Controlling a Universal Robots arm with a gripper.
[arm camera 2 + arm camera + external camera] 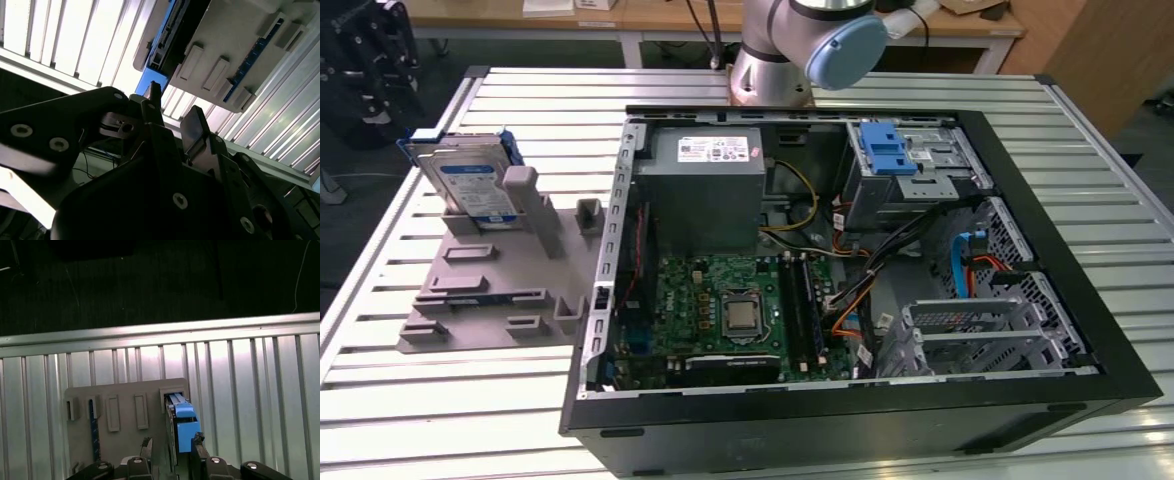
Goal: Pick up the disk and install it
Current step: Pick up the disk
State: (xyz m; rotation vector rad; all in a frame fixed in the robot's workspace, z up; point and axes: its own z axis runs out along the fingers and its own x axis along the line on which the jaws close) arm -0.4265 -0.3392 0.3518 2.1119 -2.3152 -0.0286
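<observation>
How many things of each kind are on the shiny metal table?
Silver hard drive in a blue plastic caddy: 1
Grey slotted plastic fixture block: 1
Open black computer case: 1
Grey robot arm with a blue joint cap: 1
Blue memory stick: 1
Total: 5

The tabletop [400, 400] is ribbed bare metal, silvery with a soft sheen. The disk [464, 180] shows a smooth, lightly glossy label and is framed by a blue plastic caddy [508, 148]. The fixture block [480, 290] looks like matt grey plastic. The computer case [854, 425] is matt black outside and dull bare sheet metal inside. The tool [172, 106] is matt black, with bright metal screws [180, 201].
</observation>
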